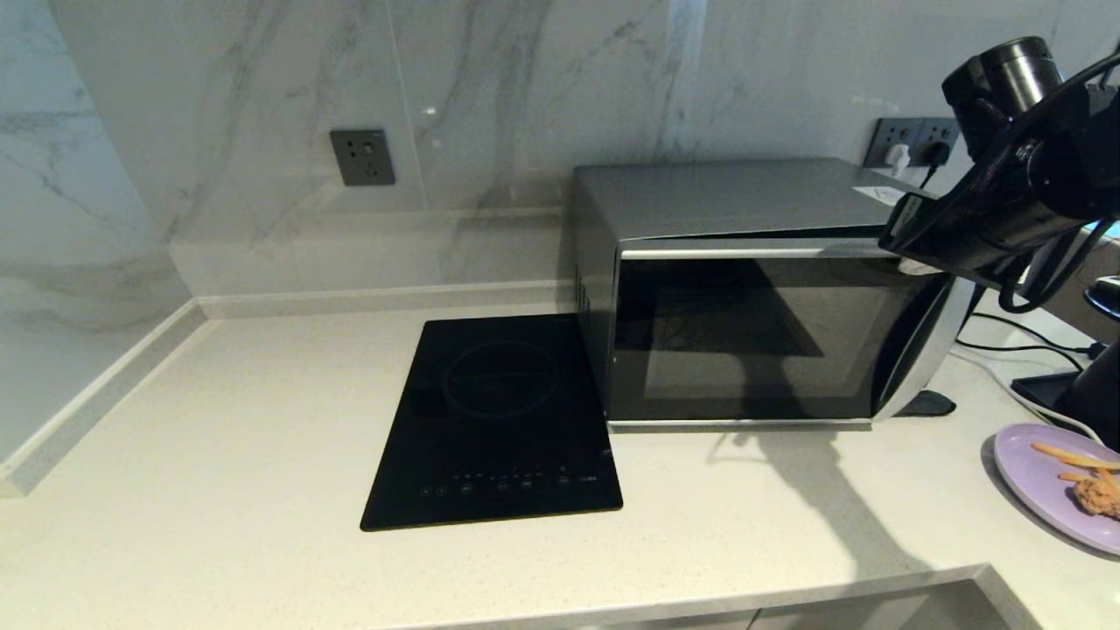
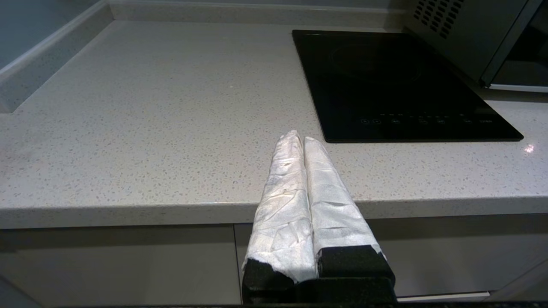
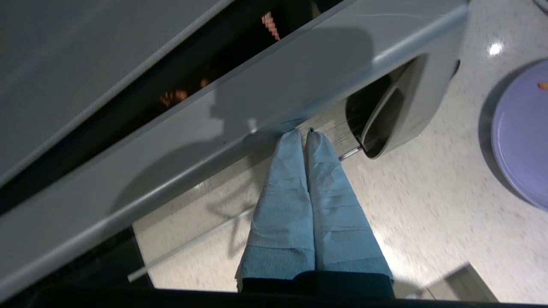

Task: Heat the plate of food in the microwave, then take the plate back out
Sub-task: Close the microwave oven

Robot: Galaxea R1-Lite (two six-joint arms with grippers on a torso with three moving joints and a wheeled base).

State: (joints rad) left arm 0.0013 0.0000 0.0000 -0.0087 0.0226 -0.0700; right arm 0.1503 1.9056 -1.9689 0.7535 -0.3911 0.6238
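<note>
The silver-grey microwave (image 1: 726, 197) stands at the back right of the counter. Its dark glass door (image 1: 752, 341) is slightly ajar, with a thin gap along its top. My right arm (image 1: 1024, 175) reaches down to the door's top right corner. In the right wrist view my right gripper (image 3: 303, 133) is shut and empty, its tips against the door's top edge (image 3: 257, 111) beside the curved handle (image 3: 398, 111). The lilac plate (image 1: 1041, 481) with chicken and fries lies on the counter at the far right, also showing as plate (image 3: 522, 132). My left gripper (image 2: 299, 137) is shut and empty at the counter's front edge.
A flat black induction hob (image 1: 499, 420) lies left of the microwave. Wall sockets (image 1: 914, 140) with plugs and cables (image 1: 1015, 350) sit behind and right of the microwave, above a black object (image 1: 1050, 389). A step in the counter's front edge (image 1: 980, 573) lies near the plate.
</note>
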